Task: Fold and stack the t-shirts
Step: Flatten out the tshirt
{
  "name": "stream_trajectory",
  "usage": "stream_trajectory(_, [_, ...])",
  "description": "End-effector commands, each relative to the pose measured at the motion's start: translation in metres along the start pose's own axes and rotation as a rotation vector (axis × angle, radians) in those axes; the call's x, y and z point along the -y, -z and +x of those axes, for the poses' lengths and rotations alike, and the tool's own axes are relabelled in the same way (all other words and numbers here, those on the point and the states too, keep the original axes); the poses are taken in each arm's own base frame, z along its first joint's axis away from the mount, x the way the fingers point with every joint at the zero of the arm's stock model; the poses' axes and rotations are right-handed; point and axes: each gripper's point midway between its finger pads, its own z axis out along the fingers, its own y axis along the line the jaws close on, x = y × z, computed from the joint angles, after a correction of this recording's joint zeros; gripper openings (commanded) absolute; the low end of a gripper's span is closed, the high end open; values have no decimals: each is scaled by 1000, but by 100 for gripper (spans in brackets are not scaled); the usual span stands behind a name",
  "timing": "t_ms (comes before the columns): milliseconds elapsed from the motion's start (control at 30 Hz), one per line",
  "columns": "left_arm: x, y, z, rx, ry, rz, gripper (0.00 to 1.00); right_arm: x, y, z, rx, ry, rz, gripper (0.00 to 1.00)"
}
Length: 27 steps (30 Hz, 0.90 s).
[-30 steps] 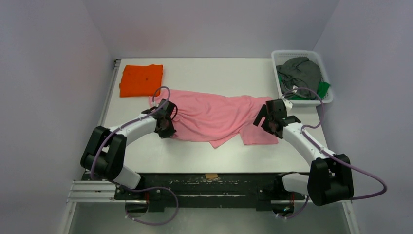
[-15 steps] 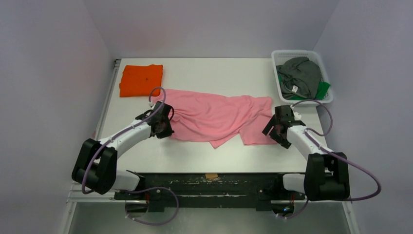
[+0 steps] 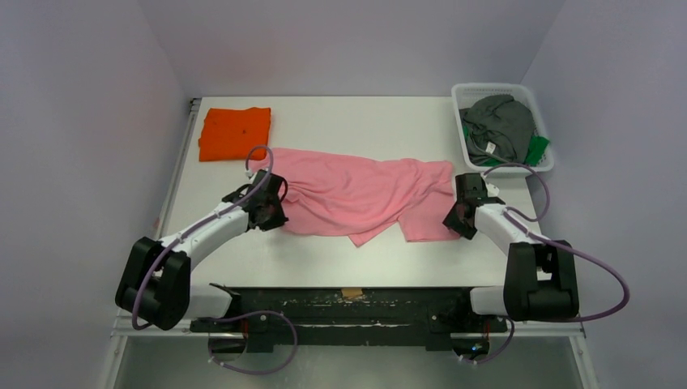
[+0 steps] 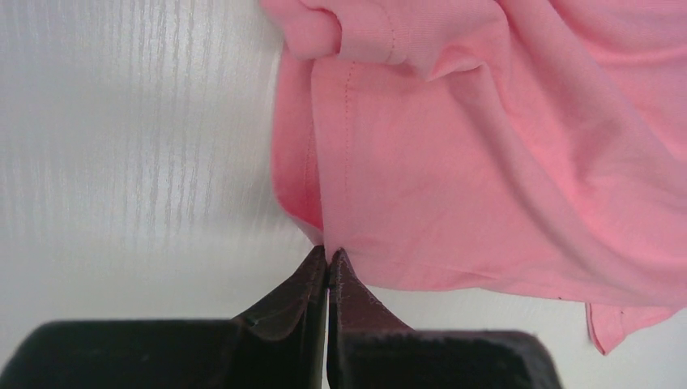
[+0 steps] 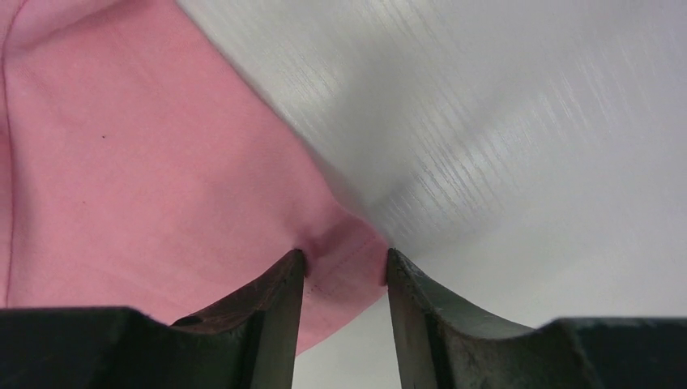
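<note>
Pale grey walls all round & a white tabletop w/ faint wood lines on it. My 2 arms are bolted at the near edge. Both reach in to the pink t-shirt. It lies crumpled across the middle of the tabletop, stretched left to right, w/ one flap hanging toward me.

The left pincer is down low at the shirt's near-left edge. On the left wrist cam its 2 black tips are squeezed tight together, no gap. They sit right at a corner of the pink hem, where the cloth is folded over itself. I can't tell if any cloth is caught btw them.

The right pincer is down at the shirt's near-right corner. On the right wrist cam its fingers are spread apart. A small bump of pink cloth sits btw them, so it's not pinched tight. Bare tabletop shows on the R side of that pic.

Farther back on the left is the orange t-shirt. It's folded flat into a neat square, just beside the pink shirt's far-left end. I can't tell if the 2 touch.

In the far-right corner is a white basket. A grey t-shirt is bunched up inside. A bit of green t-shirt pokes out at its near-right side.
</note>
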Motion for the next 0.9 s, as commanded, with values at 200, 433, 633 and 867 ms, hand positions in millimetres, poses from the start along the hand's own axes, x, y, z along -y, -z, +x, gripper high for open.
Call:
stream_trajectory(200, [0, 10, -11, 66, 11, 21, 0, -10, 2, 17, -41, -4, -88, 0])
stream_trajectory(433, [17, 57, -41, 203, 38, 144, 0, -41, 69, -41, 181, -17, -284, 0])
stream_trajectory(633, [36, 185, -94, 492, 57, 390, 0, -46, 199, -114, 519, -97, -500, 0])
stream_trajectory(867, [23, 331, -115, 799, 40, 604, 0, -24, 329, -155, 792, -149, -653, 0])
